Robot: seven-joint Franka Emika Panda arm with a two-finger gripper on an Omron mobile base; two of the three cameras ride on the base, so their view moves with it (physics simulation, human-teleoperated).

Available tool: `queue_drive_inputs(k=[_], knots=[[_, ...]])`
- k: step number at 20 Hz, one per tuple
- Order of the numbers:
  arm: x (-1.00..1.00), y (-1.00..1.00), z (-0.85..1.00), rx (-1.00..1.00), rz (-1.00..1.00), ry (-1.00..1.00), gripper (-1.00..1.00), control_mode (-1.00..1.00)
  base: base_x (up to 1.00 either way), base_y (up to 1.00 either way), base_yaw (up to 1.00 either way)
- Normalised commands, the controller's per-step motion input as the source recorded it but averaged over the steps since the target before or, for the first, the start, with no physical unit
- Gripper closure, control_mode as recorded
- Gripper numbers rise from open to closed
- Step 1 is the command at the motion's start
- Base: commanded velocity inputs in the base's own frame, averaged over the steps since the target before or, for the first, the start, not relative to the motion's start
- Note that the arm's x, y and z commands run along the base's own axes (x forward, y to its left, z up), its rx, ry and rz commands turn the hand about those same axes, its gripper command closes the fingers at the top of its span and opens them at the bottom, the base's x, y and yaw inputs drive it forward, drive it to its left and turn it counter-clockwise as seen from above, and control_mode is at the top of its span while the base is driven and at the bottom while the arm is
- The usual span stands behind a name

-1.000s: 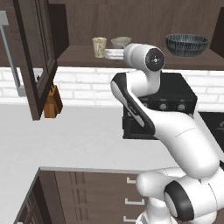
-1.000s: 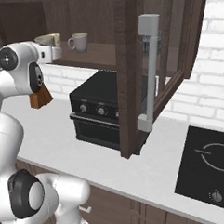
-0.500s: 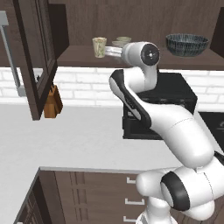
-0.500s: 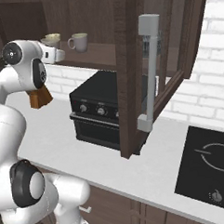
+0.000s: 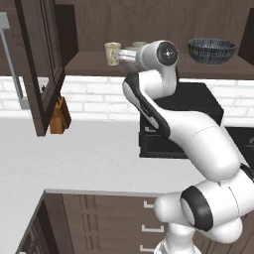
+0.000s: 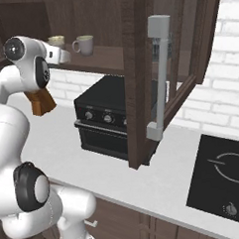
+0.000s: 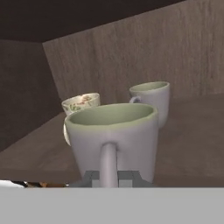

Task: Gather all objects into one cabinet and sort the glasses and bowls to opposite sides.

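Note:
In the hand view my gripper (image 7: 109,178) is shut on the handle of a pale grey-green cup (image 7: 111,135), held upright just in front of the cabinet shelf (image 7: 192,131). Behind it on the shelf stand a cream patterned cup (image 7: 81,103) on the left and a second pale cup (image 7: 151,98) on the right. From the left base view my hand (image 5: 130,55) reaches over the shelf (image 5: 89,64) beside the cream cup (image 5: 113,53). The wide dark ribbed bowl (image 5: 212,50) sits at the shelf's right end. The right base view shows the hand (image 6: 62,56) just left of a pale cup.
The cabinet's left door (image 5: 42,64) hangs open, and so does the right door with its long grey bar handle (image 6: 161,74). A black oven (image 6: 109,119) stands on the counter under the shelf. A wooden knife block (image 5: 59,116) is by the wall, and a cooktop (image 6: 223,170) lies to the right.
My arm has lifted a little and pushed the hand with its cup further in over the shelf toward the other cups. The cups and bowl on the shelf have not moved.

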Motion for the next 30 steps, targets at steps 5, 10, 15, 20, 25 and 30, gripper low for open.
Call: queue_drive_inputs(k=[5,10,15,20,25,30], knots=[[0.34,0.00,-0.31,-0.03,0.00,-0.01,1.00,-1.00,0.00,0.00,0.00],[0.38,0.00,-0.16,0.00,0.00,0.00,1.00,-1.00,0.00,0.00,0.00],[0.42,0.00,0.00,0.00,0.00,0.00,1.00,-1.00,0.00,0.00,0.00],[0.26,0.00,0.00,0.00,0.00,-0.03,1.00,-1.00,0.00,0.00,0.00],[0.29,0.00,-0.09,0.00,0.00,0.00,1.00,-1.00,0.00,0.00,0.00],[0.16,0.02,-0.25,0.00,0.00,-0.02,1.00,-1.00,0.00,0.00,0.00]])
